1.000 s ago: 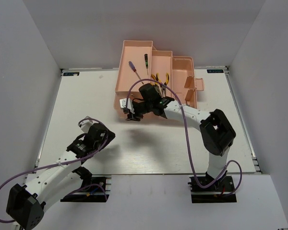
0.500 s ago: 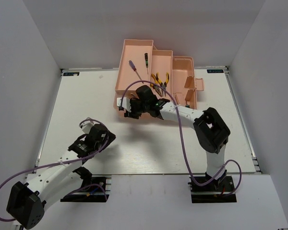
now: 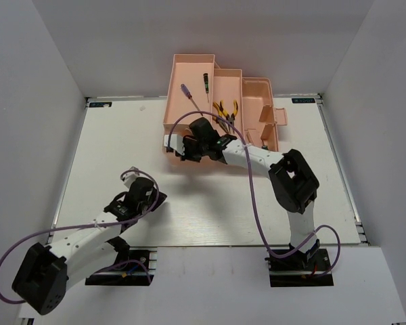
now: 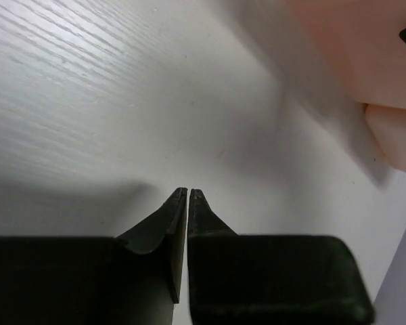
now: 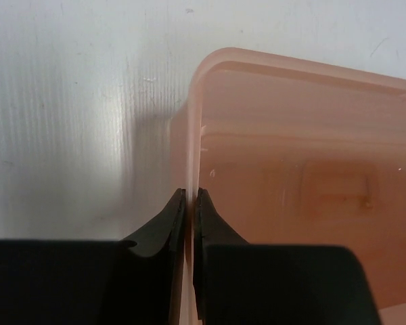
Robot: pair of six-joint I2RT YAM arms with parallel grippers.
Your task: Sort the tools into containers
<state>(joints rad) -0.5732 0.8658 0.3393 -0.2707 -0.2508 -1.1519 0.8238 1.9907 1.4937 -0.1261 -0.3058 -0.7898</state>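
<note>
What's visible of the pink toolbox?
The toolbox is translucent salmon-pink plastic, opened into stepped trays at the far edge of the table. A purple screwdriver and a dark screwdriver lie in its left tray, yellow pliers near its middle. The right gripper pinches its near-left wall, one finger each side.

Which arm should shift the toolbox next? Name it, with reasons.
Right, probably: the right end effector pinches the toolbox wall; the left end effector is shut over the table, apart from it.

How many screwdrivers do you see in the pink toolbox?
2. The purple-handled screwdriver and the dark-handled screwdriver lie side by side in the left tray. Others may be hidden under the right arm.
</note>
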